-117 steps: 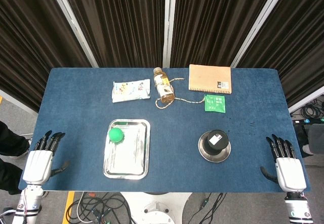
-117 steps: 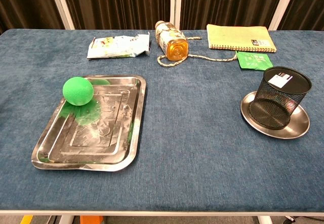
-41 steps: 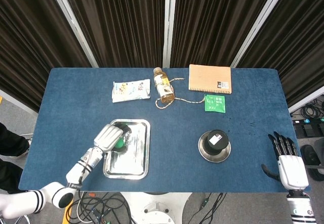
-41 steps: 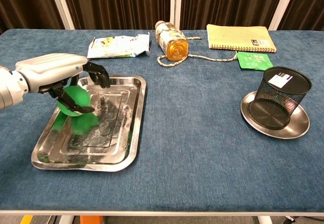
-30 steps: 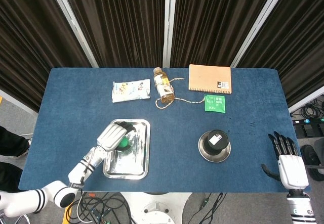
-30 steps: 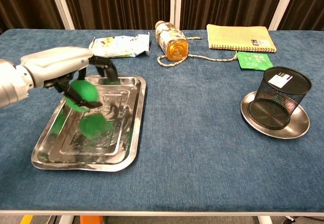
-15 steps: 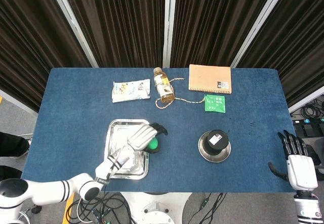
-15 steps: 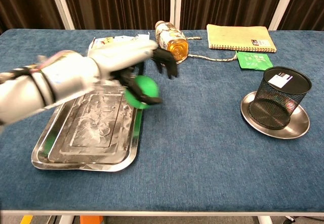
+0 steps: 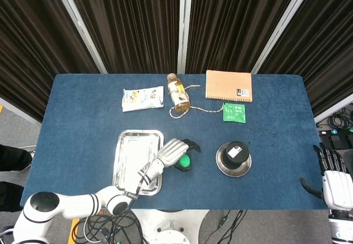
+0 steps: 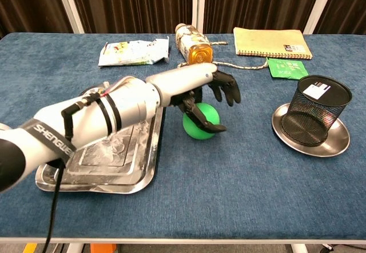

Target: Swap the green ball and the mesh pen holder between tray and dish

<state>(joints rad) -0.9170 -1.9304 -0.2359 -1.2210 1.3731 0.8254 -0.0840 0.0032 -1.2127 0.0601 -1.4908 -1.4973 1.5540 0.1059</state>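
Between the tray (image 10: 146, 167) and the dish (image 10: 337, 144), over the blue surface (image 10: 246, 196), the left robot hand (image 10: 200, 96) grasps the green ball (image 10: 200, 124), its dark fingers (image 10: 226, 90) curled over the top and side of it. From the chest view the ball sits low, at or just above the cloth; whether it touches cannot be told. From the head view the same hand (image 9: 174, 153) and ball (image 9: 184, 161) lie just right of the tray's (image 9: 122, 145) right rim, with the forearm crossing the tray's near corner.

On the dish (image 9: 220, 167) to the right stands the mesh pen holder (image 10: 317, 116), upside down, a white label showing on its upturned base. It is well apart from the ball.

At the lower right corner of the head view the right robot hand (image 9: 336, 186) hangs off the surface's edge, released, fingers spread and holding nothing.

Along the far side of the surface lie a snack packet (image 10: 134, 52), a bottle (image 10: 193, 46) on its side with a cord (image 10: 240, 65) looped by it, a spiral notebook (image 10: 271, 41) and a small green packet (image 10: 287, 68) just in front of the notebook.
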